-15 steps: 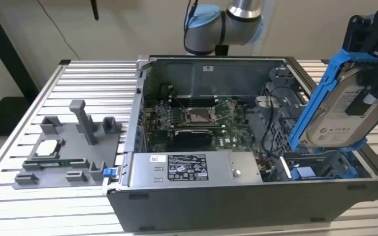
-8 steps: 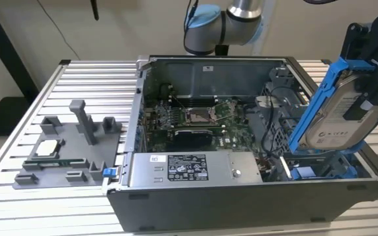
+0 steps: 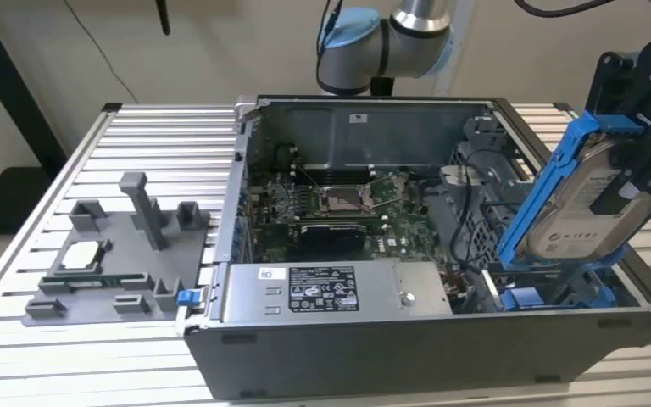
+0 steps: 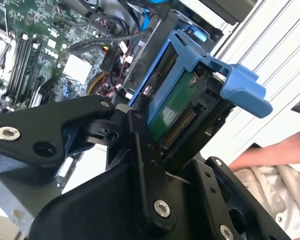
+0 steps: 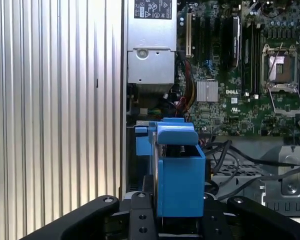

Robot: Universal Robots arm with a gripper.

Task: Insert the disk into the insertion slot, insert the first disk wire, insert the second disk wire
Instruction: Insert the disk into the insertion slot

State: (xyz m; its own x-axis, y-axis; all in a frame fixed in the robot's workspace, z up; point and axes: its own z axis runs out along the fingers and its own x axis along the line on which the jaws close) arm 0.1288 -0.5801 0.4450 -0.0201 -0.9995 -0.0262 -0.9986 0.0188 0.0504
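Slatted metal table (image 3: 145,127) carries an open computer case (image 3: 416,356) lying on its side, with a grey fixture (image 3: 122,254) near the table's edge on the exterior view's left. Inside the case the motherboard (image 3: 337,203) fills the middle, and the power-supply box (image 3: 325,292) lies along the near wall. The insertion slot (image 3: 552,292), marked by blue tabs, sits in the case's near corner on the exterior view's right.

The gripper (image 3: 631,170) is clamped on the disk (image 3: 575,212), its fingers (image 4: 142,160) pressing the blue carrier from both sides in both wrist views. The disk hangs steeply tilted over that corner, its lower end down at the mouth of the slot. Whether it touches the cage I cannot tell. By my judgement it is not seated, and neither wire step is done.

The tilt looks like the main risk. If the carrier meets the bay askew, a corner could catch on the cage rim and jam, or the disk could twist in the grip. Black cables (image 3: 467,229) run just beside the cage and could be pinched under the carrier. A person's hand (image 4: 285,150) lies by the table's edge in the second wrist view, near enough that the arm could strike it.
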